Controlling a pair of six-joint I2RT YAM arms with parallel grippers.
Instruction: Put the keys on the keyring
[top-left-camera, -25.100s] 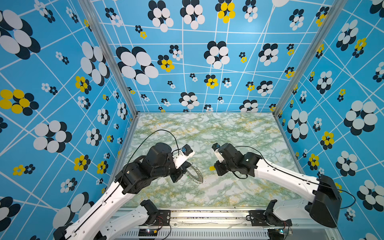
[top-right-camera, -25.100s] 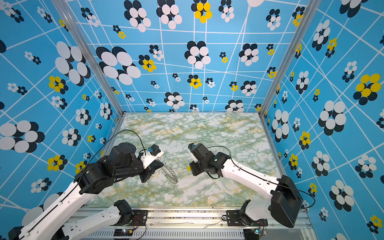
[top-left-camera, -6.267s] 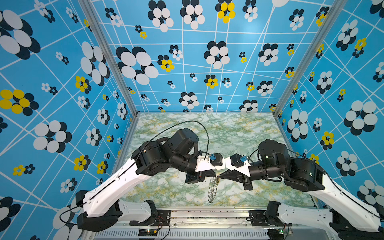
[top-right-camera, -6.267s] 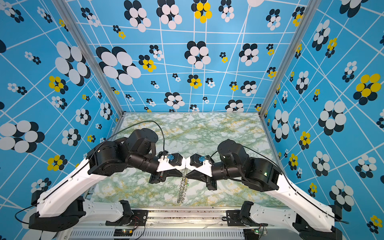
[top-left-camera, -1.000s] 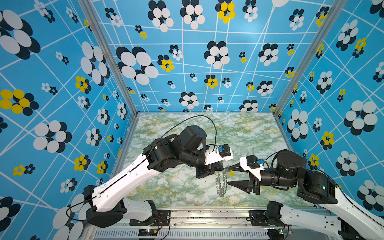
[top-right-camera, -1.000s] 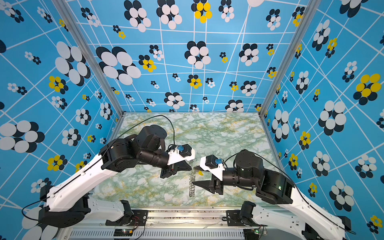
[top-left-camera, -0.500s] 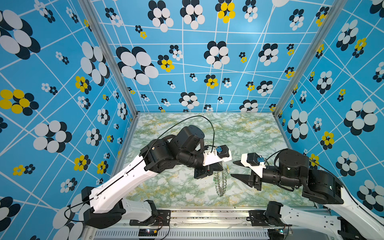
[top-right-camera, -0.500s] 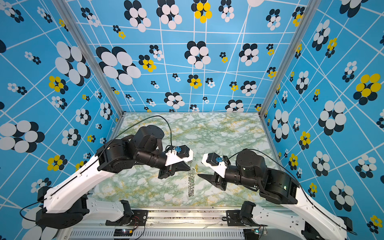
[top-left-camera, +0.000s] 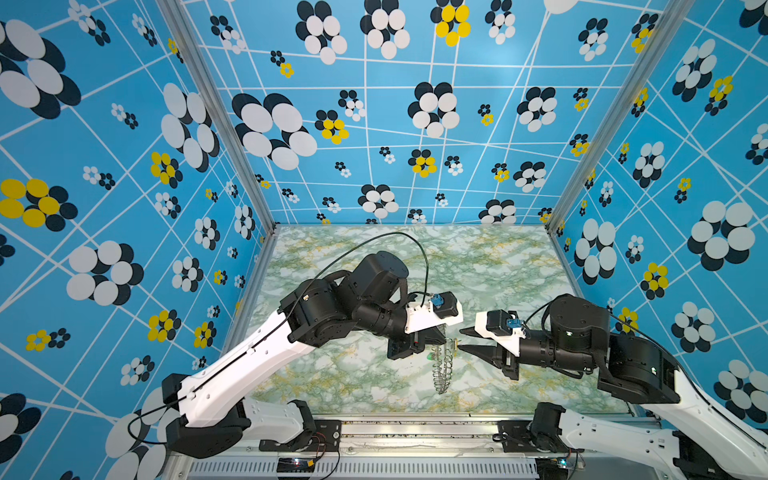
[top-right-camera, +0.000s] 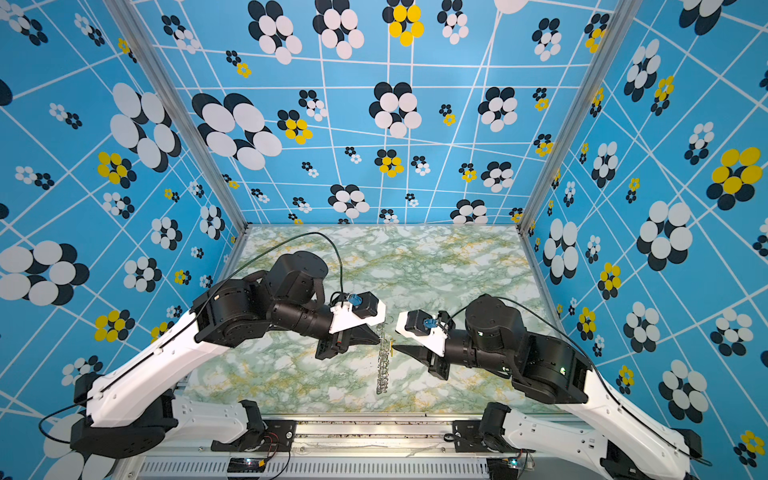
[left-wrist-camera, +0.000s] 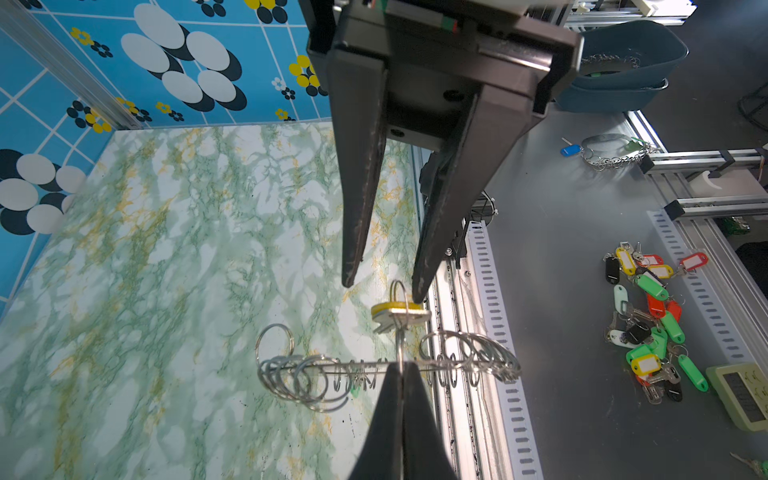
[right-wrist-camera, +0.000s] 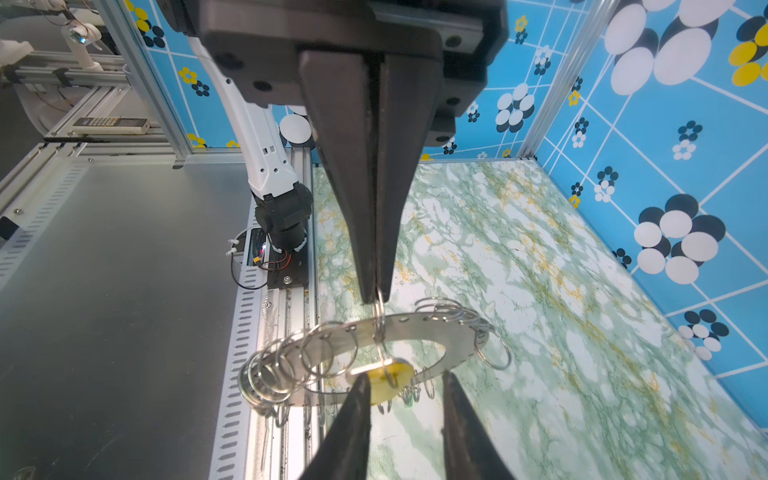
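Left tool (right-wrist-camera: 376, 291) pinches a wire loop of the grey keyring (right-wrist-camera: 436, 336) (edge-on); right tool (right-wrist-camera: 405, 388), narrowly parted, flanks the yellow key (right-wrist-camera: 384, 380) above the marbled worktop (top-left-camera: 374, 374).

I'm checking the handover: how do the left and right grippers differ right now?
The left gripper is shut, its fingers pinching a wire loop on the keyring, which hangs from it above the table; the right gripper has a gap between its fingers and holds nothing. The left gripper grips at the keyring's rim; the right gripper flanks the yellow key tag without clamping it. Both are dark, tapered and face each other.
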